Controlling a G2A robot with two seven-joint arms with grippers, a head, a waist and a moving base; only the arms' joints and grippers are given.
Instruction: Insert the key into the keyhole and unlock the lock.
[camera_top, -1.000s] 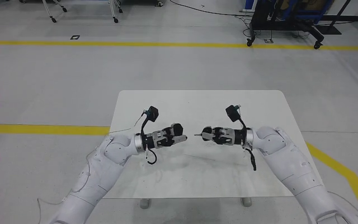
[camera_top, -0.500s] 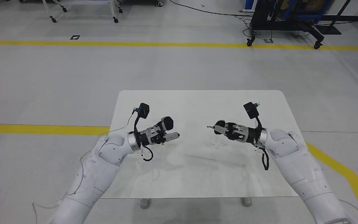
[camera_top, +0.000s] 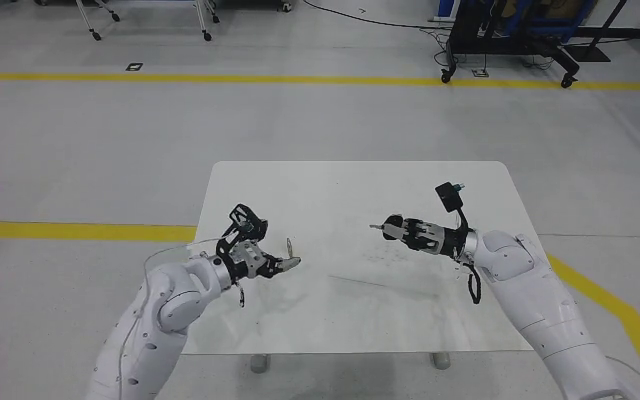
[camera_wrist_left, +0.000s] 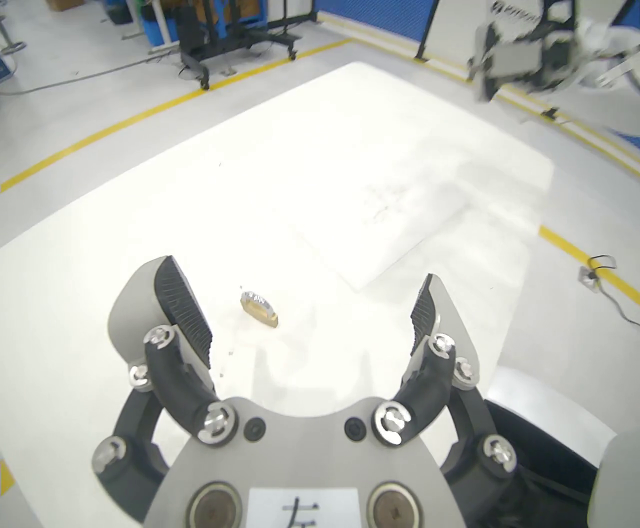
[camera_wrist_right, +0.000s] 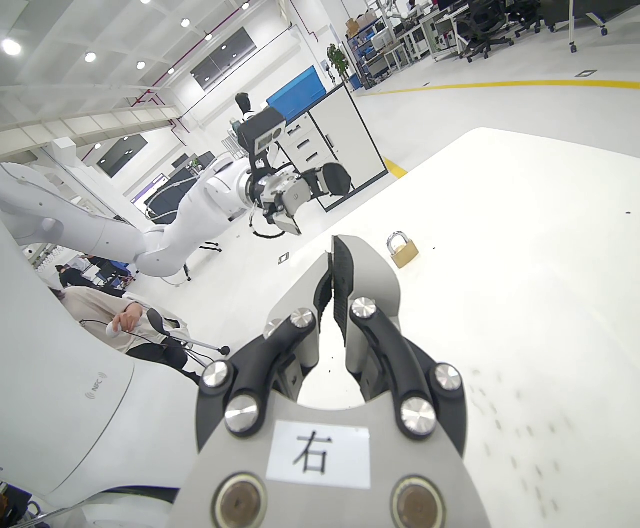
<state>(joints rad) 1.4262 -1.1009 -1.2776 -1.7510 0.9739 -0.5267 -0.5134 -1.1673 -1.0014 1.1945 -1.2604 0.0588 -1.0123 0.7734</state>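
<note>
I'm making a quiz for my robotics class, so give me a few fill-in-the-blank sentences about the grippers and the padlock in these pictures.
1. The left gripper has its jaws ___.
2. The right gripper has its jaws ___.
3. The padlock lies on the white ___, held by neither gripper.
Missing words: open; shut; table.

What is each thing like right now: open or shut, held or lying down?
Padlock: shackle shut, resting on the table, no key in it.
Key: pinched in the right gripper, tip sticking out.
Left gripper: open, empty, near the padlock.
Right gripper: shut on the key.
</note>
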